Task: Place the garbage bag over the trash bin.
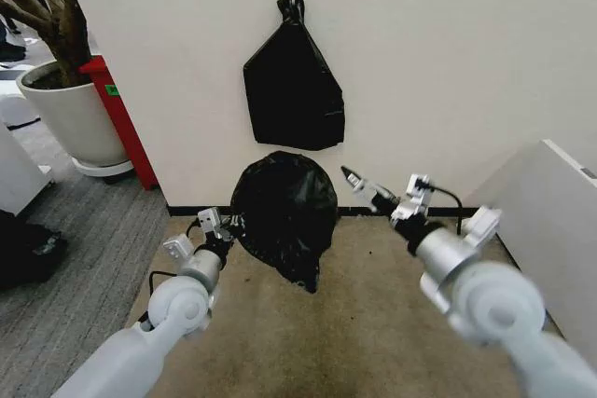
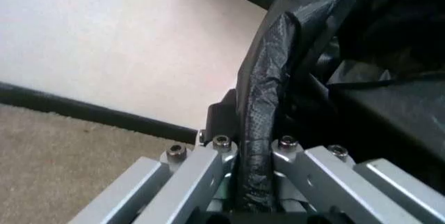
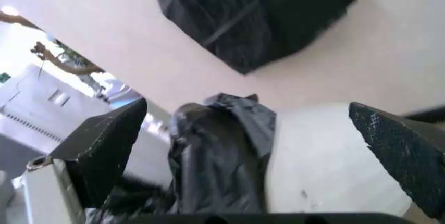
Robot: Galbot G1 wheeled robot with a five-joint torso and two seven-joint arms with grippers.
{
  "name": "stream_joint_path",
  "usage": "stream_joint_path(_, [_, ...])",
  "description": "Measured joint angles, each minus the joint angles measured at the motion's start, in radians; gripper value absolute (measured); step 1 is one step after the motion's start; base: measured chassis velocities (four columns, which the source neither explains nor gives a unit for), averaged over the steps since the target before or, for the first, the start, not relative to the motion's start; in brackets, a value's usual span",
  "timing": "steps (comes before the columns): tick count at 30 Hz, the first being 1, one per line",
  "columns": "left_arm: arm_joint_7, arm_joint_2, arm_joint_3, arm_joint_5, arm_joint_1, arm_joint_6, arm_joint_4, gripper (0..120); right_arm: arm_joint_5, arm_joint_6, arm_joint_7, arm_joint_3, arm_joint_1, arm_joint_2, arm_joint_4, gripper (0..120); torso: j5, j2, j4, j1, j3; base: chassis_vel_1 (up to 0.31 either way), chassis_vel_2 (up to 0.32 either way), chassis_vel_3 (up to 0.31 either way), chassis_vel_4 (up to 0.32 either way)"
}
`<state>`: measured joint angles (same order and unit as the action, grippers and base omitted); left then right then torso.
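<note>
You are pinching a rolled fold of the thin, limp, slippery garbage bag (image 1: 284, 207) in the left tool (image 1: 227, 223), while the right tool (image 1: 357, 182) is hanging wide open, empty, beside it.

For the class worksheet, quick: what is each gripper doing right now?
Left gripper: shut on the garbage bag.
Right gripper: open, holding nothing, beside the bag.

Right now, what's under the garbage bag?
The garbage bag drapes the cream-white trash bin, whose bare side shows at the right gripper. The bin's inside is hidden.
</note>
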<state>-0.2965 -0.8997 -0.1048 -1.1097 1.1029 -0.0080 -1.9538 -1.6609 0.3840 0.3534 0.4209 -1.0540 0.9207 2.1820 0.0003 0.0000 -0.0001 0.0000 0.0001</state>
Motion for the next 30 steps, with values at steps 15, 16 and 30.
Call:
stream_joint_path(15, [0.026, 0.065, 0.006, 0.057, 0.028, 0.0, -0.071, 1, -0.112, 0.216, -0.27, -0.247, 0.336, -0.211, -0.263, 100, -0.0004, 0.0, 0.0, 0.0, 0.0, 0.0, 0.0, 0.0, 0.0])
stream_joint_path(16, [0.025, 0.066, 0.004, 0.063, 0.032, 0.001, -0.074, 1, -0.11, 0.216, -0.266, -0.263, 0.354, -0.198, -0.263, 100, -0.0004, 0.0, -0.0001, 0.0, 0.0, 0.0, 0.0, 0.0, 0.0])
stream_joint_path(30, [0.016, 0.073, -0.001, 0.07, 0.043, 0.003, -0.096, 1, -0.105, 0.215, -0.199, -0.355, 0.415, -0.137, -0.29, 100, -0.0003, 0.0, 0.0, 0.0, 0.0, 0.0, 0.0, 0.0, 0.0])
